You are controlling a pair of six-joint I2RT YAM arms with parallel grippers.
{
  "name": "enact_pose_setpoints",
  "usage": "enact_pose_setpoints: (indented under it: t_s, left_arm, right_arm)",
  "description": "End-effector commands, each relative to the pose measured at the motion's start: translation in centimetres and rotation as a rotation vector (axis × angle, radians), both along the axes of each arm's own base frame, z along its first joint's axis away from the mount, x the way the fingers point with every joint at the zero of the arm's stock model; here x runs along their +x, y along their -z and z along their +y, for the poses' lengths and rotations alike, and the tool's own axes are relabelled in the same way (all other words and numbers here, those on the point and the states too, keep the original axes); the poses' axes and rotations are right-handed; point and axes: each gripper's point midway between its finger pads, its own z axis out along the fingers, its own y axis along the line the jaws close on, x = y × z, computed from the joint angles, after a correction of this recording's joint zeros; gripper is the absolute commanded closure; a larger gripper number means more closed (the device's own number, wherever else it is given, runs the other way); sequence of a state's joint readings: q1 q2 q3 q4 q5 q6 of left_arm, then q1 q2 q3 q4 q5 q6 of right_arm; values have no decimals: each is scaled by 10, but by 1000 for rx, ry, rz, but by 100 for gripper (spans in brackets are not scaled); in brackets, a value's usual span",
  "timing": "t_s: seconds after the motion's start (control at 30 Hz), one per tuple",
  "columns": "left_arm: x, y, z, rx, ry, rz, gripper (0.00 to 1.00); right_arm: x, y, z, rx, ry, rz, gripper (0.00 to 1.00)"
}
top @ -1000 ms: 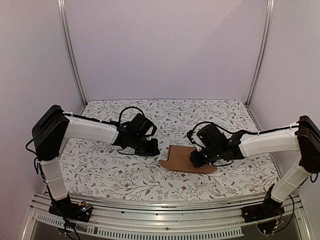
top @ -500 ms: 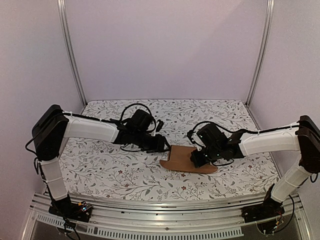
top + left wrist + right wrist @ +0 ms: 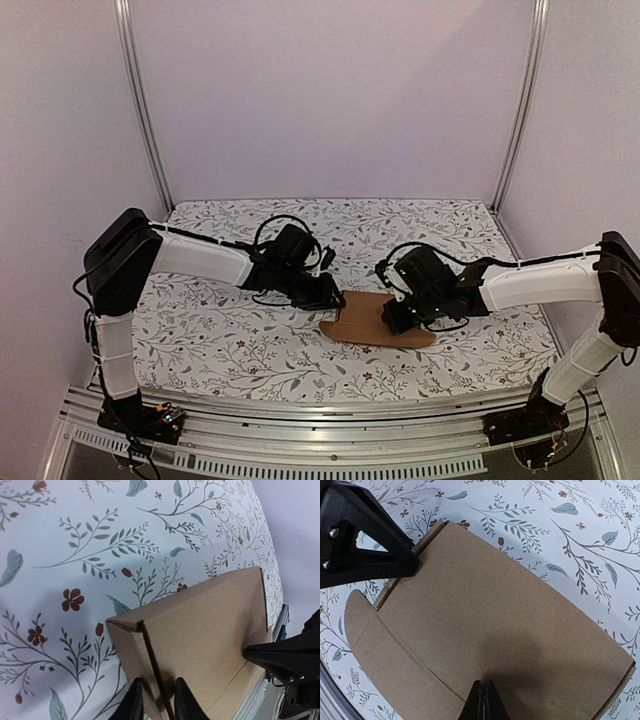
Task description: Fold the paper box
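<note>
The paper box (image 3: 368, 322) is a brown cardboard box on the flowered cloth, mid-table, with its front flap sticking out. In the left wrist view the paper box (image 3: 200, 625) shows its side wall and a slit along the top panel's edge. My left gripper (image 3: 157, 702) straddles that edge, one finger on each side, closing on it. From above, the left gripper (image 3: 337, 297) sits at the box's left edge. My right gripper (image 3: 484, 700) is shut, its tips pressed down on the flat panel of the paper box (image 3: 495, 615). From above, the right gripper (image 3: 392, 320) is over the box's right part.
The flowered tablecloth (image 3: 250, 350) covers the whole table. Metal frame posts (image 3: 140, 110) stand at the back corners against plain walls. An aluminium rail (image 3: 300, 440) runs along the near edge between the arm bases.
My left gripper has moved right to the box's left edge, opened, then narrowed around it. The right gripper has stayed pressed on the panel.
</note>
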State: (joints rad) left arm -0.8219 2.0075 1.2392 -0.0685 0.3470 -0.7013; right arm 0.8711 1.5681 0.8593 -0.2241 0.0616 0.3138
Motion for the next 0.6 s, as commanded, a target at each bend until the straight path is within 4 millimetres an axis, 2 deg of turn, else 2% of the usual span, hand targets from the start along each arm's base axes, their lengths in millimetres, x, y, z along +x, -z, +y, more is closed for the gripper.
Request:
enact_pose_setpoints:
  t_s: [0.0, 0.2, 0.33, 0.57]
  left_arm:
    - [7, 12, 6, 36, -26, 16, 84]
    - [6, 13, 10, 53, -33, 14, 94]
    - [5, 11, 13, 60, -40, 11, 95]
    - [3, 7, 14, 57, -45, 8, 96]
  right_arm:
    - [2, -13, -3, -2, 5, -13, 97]
    - [6, -33, -11, 20, 27, -49, 89]
    - [9, -55, -29, 11, 53, -97, 80]
    - [4, -72, -58, 37, 138, -144, 61]
